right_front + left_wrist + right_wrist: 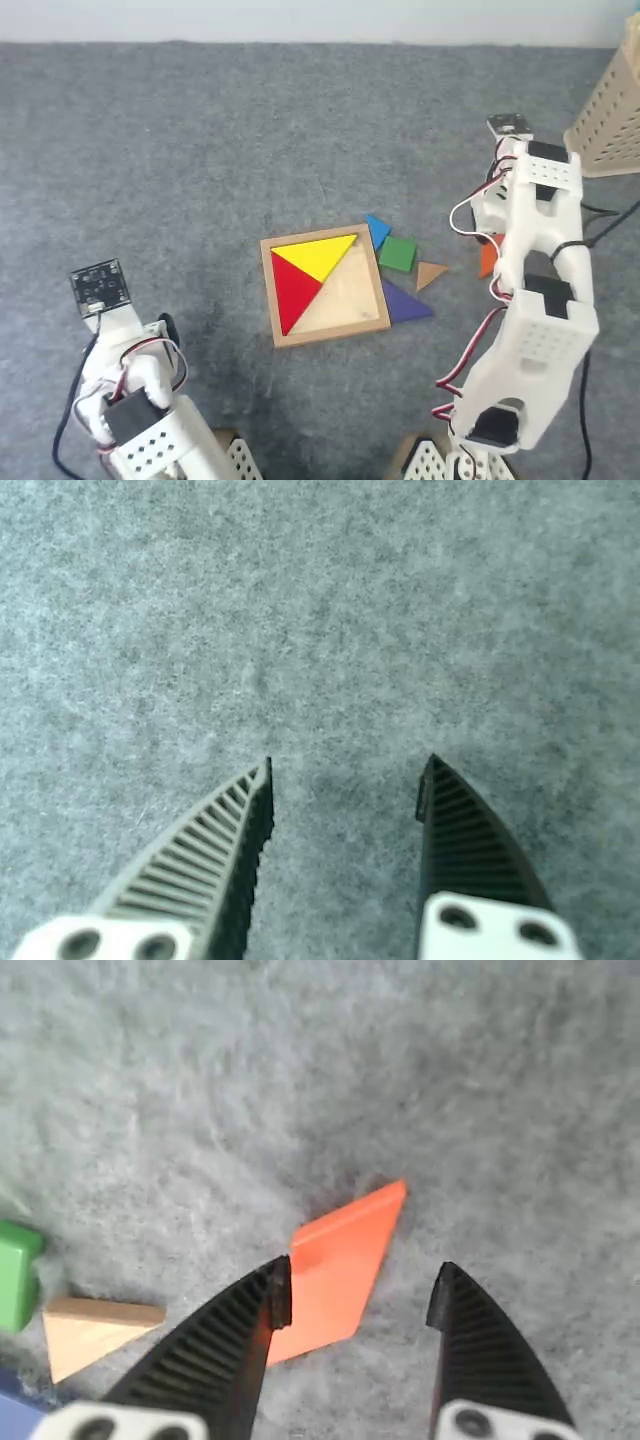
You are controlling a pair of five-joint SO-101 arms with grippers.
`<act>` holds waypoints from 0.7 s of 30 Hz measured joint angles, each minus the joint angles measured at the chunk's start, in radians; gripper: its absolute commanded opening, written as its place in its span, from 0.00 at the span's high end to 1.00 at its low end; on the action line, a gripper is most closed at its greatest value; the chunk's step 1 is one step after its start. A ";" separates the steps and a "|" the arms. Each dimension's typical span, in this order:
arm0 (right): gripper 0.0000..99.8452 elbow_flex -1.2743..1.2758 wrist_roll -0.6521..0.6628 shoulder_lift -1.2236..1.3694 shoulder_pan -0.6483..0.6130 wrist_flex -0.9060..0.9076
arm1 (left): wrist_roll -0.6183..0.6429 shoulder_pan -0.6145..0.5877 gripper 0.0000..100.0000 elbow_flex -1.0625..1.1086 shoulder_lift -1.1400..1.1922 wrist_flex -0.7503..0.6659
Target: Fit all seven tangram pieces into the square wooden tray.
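Observation:
The square wooden tray (pixel 272 292) lies mid-table holding a yellow triangle (pixel 318 255) and a red triangle (pixel 293 290). Just right of it on the carpet lie a blue piece (pixel 378 231), a green square (pixel 397 253), a tan triangle (pixel 430 273) and a purple triangle (pixel 404 302). An orange parallelogram (pixel 487 259) lies partly hidden by the right arm; the right wrist view has the orange parallelogram (pixel 340 1265) flat on the carpet, with my right gripper (pixel 358 1288) open directly above it. My left gripper (pixel 345 780) stands open over bare carpet at the near left.
A beige perforated basket (pixel 612 110) stands at the far right edge. The right wrist view also catches the green square (pixel 17 1275) and the tan triangle (pixel 90 1328) off to one side of the orange piece. Grey carpet covers the whole table.

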 measured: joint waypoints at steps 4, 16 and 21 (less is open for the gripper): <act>0.77 0.000 0.063 0.000 -0.021 0.020 | 0.000 0.000 0.77 0.000 0.000 0.000; 0.79 0.114 0.127 0.000 -0.026 -0.075 | 0.000 0.000 0.77 0.000 0.000 0.000; 0.94 0.114 0.127 -0.002 -0.023 -0.083 | 0.000 0.000 0.77 0.000 0.000 0.000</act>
